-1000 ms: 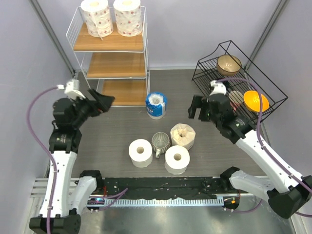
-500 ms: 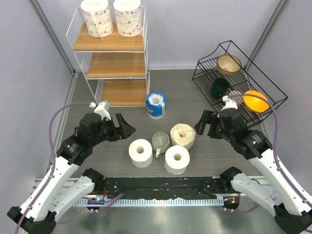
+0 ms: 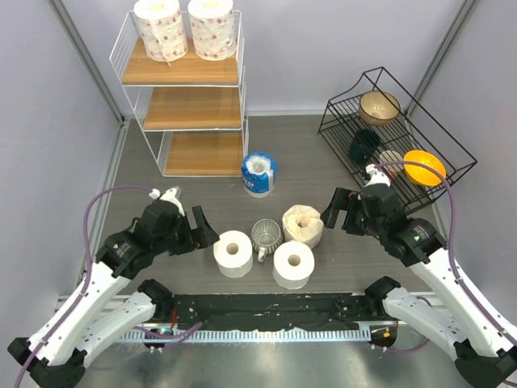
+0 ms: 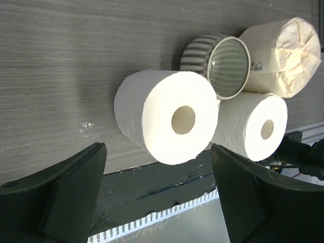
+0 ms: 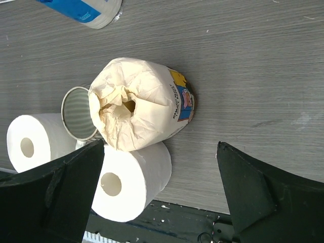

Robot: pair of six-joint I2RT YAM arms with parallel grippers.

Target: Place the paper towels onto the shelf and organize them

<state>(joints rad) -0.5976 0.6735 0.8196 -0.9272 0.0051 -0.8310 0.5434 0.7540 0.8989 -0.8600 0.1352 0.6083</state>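
Two red-dotted rolls (image 3: 161, 28) (image 3: 213, 27) stand on the top board of the white wire shelf (image 3: 183, 109). On the table stand a blue-wrapped roll (image 3: 258, 174), a cream ragged roll (image 3: 303, 225) (image 5: 142, 104), and two plain white rolls (image 3: 233, 253) (image 3: 293, 263). My left gripper (image 3: 196, 230) is open and empty, just left of the left white roll (image 4: 169, 115). My right gripper (image 3: 338, 212) is open and empty, just right of the cream roll. The right white roll also shows in both wrist views (image 4: 255, 126) (image 5: 131, 187).
A clear ribbed glass mug (image 3: 266, 236) stands between the rolls on the table. A black wire rack (image 3: 393, 133) with bowls and an orange dish (image 3: 423, 166) stands at the right. The shelf's middle and bottom boards are bare.
My left arm has swung down from beside the shelf to the left white roll. My right arm has moved down and nearer the cream roll. No roll has moved.
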